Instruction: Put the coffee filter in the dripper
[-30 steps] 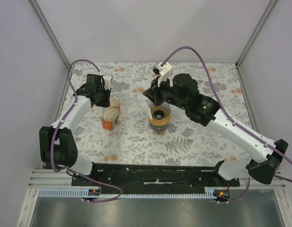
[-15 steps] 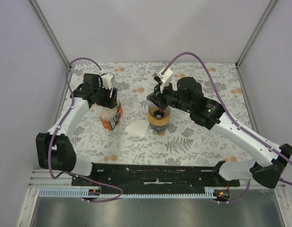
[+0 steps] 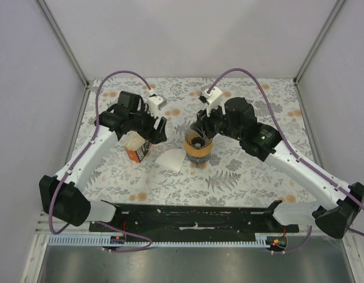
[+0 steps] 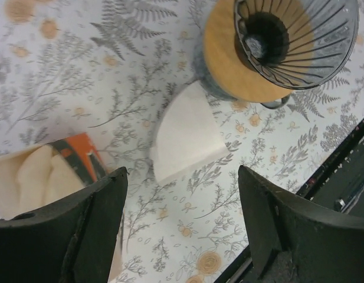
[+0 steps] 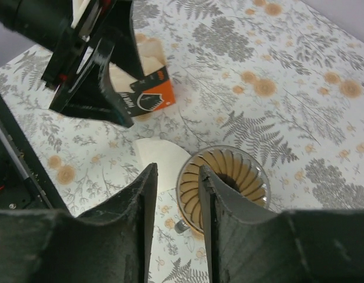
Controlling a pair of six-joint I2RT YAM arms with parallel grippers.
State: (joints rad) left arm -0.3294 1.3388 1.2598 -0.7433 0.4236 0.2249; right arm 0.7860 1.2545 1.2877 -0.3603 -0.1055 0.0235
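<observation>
The coffee filter [image 3: 170, 159], a flat white paper fan, lies on the table just left of the dripper [image 3: 198, 143]. The dripper is a dark ribbed cone on an amber ring, and nothing lies inside it [image 5: 229, 177]. My left gripper [image 3: 159, 131] hangs open above the table, between the orange packet and the dripper. In the left wrist view the filter [image 4: 184, 138] lies just ahead of its wide-apart fingers [image 4: 105, 206]. My right gripper [image 5: 177, 174] hovers over the dripper's left rim, jaws partly open with nothing between them. The filter [image 5: 161, 158] shows past them.
An orange packet [image 3: 137, 147] with a cream stack of filters stands left of the loose filter, under the left arm. A black rail [image 3: 193, 215] runs along the near table edge. Grey walls close in the left, right and back.
The filter was up beside the dripper a second ago; it now lies flat on the table. The left gripper opened and swung right from the packet. The right gripper opened partway.
</observation>
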